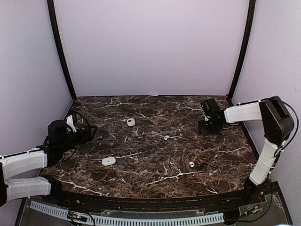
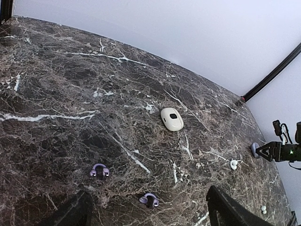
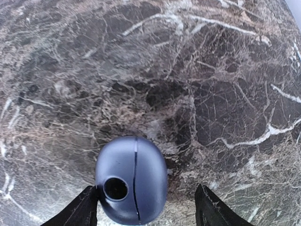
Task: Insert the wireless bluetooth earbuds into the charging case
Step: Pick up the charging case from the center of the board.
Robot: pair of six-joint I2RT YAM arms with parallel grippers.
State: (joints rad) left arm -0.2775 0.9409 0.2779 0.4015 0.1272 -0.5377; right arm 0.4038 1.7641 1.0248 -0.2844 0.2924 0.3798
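Note:
In the right wrist view a blue oval charging case (image 3: 131, 181) lies on the marble between the fingers of my right gripper (image 3: 143, 212). The left finger (image 3: 80, 209) touches the case; the right finger (image 3: 209, 207) stands well apart from it, so the gripper is open. Two white earbuds (image 1: 166, 137) (image 1: 192, 164) lie mid-table. My left gripper (image 2: 150, 219) is open and low over the table. A purple earbud (image 2: 149, 199) lies just ahead between its fingers, and another (image 2: 99, 170) further left. A white earbud (image 2: 233, 164) lies to the right.
A white oval case (image 1: 130, 122) lies at centre-back and a second one (image 1: 108, 161) front-left. The right gripper (image 1: 209, 125) sits at the table's right side, the left gripper (image 1: 82, 133) at the left edge. Walls enclose the marble table (image 1: 155, 179).

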